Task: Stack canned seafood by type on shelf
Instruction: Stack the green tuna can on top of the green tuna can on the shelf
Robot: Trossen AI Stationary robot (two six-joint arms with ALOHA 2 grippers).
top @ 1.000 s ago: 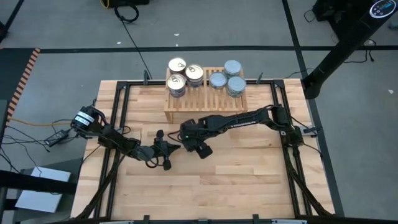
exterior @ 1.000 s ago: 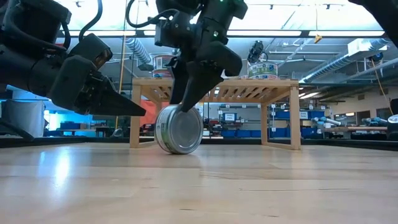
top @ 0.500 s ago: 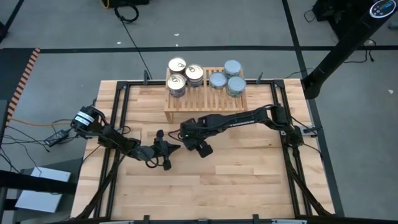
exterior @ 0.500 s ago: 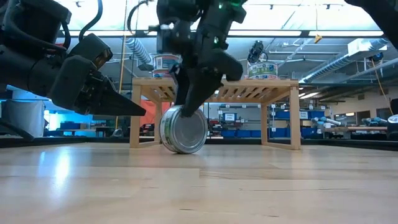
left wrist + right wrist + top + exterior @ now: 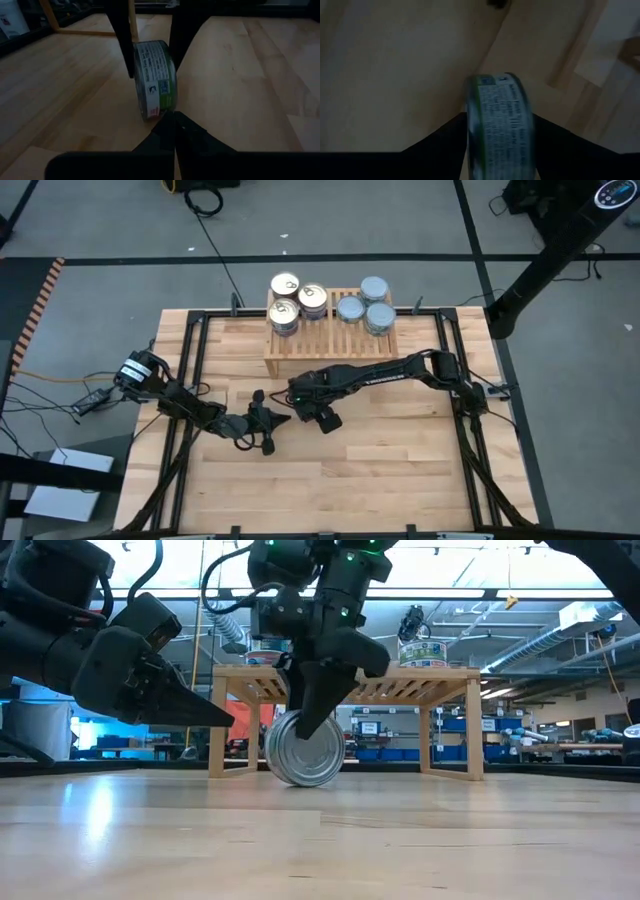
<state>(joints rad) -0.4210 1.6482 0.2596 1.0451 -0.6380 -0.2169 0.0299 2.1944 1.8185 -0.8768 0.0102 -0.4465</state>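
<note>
You had the right gripper (image 5: 312, 725) straddling a tin (image 5: 305, 748) that stood on its edge on the tabletop (image 5: 320, 840), in front of the shelf (image 5: 345, 680). Its fingers flanked the two flat faces, though whether they were pinching yet I could not tell. The sound course, I judge, was to close squarely on those faces before lifting, since a tin on its rim rolls readily. The left gripper (image 5: 268, 420), pressed together and empty, lay just beside it, tip toward the label. The low view and both wrist views showed the tin on edge; the high view hid it under the arm, yet alone showed the shelf's gold-topped tins (image 5: 285, 284) on the left and silver-topped tins (image 5: 374, 288) on the right.
</note>
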